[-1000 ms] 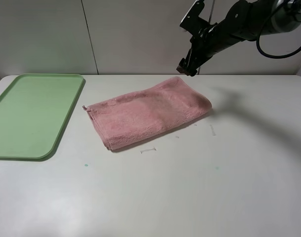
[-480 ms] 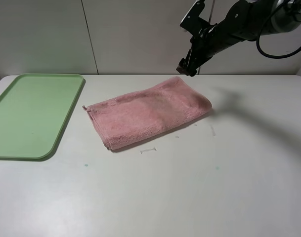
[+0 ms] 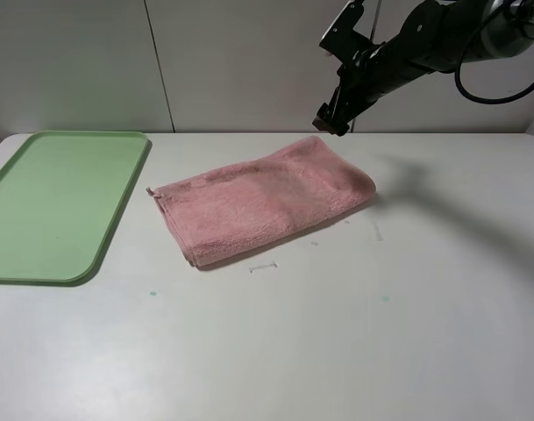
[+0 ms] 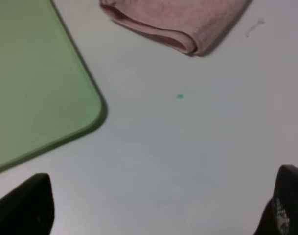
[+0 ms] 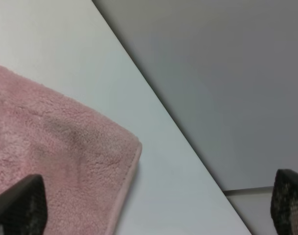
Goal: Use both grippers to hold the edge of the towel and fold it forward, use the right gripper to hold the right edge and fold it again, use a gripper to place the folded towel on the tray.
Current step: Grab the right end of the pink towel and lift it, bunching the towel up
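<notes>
Green, flat and rectangular, the plastic tray [image 3: 39, 210] lies at the left. Our left gripper [image 4: 156, 208] hangs close to its rounded corner, jaws spread, holding nothing. Right of the tray rests the fluffy pink terry towel [image 3: 262, 200], folded once, its long axis running near-left to far-right. Our right gripper [image 3: 330, 121], the farther one, hovers released above the towel's far right end, so that edge lies just below it. Nothing but our left gripper has shifted since a second ago.

One towel [image 3: 262, 206], one tray [image 3: 56, 202], one table [image 3: 380, 333], and two grippers: the left gripper [image 4: 153, 203] and the right gripper [image 3: 331, 123].
</notes>
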`<state>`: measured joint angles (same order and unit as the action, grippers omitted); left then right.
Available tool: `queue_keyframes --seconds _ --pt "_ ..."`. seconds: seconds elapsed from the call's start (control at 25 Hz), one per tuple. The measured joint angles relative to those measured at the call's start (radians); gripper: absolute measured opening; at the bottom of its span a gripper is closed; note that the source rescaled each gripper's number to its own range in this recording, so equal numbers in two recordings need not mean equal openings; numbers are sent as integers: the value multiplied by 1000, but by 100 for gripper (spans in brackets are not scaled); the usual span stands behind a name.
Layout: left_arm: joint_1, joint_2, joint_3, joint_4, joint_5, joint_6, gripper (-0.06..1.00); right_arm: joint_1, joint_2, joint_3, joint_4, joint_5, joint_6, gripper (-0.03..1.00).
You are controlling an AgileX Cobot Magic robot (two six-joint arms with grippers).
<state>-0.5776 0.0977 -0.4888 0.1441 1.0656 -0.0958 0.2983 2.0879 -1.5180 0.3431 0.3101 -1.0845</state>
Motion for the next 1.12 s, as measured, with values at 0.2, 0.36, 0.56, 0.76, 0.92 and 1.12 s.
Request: queue_keyframes --seconds 0.2,0.36,0.56,0.76,0.92,1.12 --pt "131 0 0 -2 -1 0 88 0 0 0 0 0 0 100" --pt "283 0 0 -3 -1 0 88 0 0 0 0 1 0 100" --pt "409 0 0 -3 -1 -8 88 0 0 0 0 3 0 100" --pt "470 0 0 -3 -1 -17 88 0 0 0 0 3 1 100" --pt "505 0 0 -3 -1 -30 88 0 0 0 0 11 23 100" --pt "510 0 0 -3 -1 -34 88 0 0 0 0 46 48 100"
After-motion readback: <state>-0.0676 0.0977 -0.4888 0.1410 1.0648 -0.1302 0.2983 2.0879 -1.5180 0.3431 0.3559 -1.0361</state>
